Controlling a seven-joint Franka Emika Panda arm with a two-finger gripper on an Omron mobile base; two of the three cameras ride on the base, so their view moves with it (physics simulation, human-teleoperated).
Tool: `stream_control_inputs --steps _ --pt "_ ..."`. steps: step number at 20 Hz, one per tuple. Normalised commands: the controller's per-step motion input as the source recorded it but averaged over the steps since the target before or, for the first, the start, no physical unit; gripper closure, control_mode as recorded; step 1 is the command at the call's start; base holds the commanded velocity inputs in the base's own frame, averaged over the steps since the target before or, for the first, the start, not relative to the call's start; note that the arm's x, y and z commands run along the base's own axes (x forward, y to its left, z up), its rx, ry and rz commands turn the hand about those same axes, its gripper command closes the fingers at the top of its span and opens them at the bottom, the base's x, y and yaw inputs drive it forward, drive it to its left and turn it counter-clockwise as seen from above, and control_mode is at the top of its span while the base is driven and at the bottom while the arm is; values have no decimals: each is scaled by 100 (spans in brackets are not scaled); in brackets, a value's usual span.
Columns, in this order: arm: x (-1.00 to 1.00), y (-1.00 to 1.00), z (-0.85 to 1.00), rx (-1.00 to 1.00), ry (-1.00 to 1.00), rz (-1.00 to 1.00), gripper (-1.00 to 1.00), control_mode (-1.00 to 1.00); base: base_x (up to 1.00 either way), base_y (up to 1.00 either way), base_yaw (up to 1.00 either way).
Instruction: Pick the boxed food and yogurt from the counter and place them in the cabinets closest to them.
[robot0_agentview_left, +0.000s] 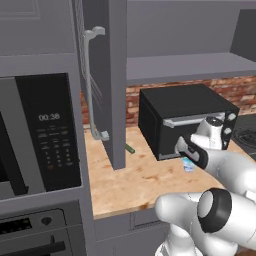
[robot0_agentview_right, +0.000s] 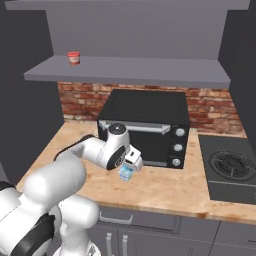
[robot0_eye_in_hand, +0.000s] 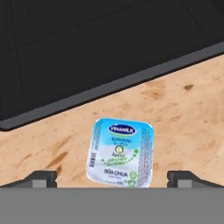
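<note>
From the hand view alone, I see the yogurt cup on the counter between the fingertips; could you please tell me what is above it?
Observer: An open grey cabinet shelf runs above the black toaster oven that stands behind the yogurt.
Operator: Thank you. Is anything on that shelf?
Observer: Yes, a small red item stands near its left end.
Operator: And what lies to the right of the oven?
Observer: A dark cooktop with a round burner, level with the counter.

One yogurt (robot0_eye_in_hand: 120, 152), one toaster oven (robot0_agentview_right: 145, 127), perhaps one boxed food (robot0_agentview_right: 73, 58).
</note>
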Motion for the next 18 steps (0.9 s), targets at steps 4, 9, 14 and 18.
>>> stream_control_inputs --steps 4,9,14,18 --pt "0 0 -35 -7 1 0 -100 -100 0 0 0" --pt "0 0 -35 -6 3 0 -100 -100 0 0 0" --pt "1 0 -33 -5 1 0 -100 -100 0 0 0" --pt "3 0 -11 -2 0 0 -100 -100 0 0 0"
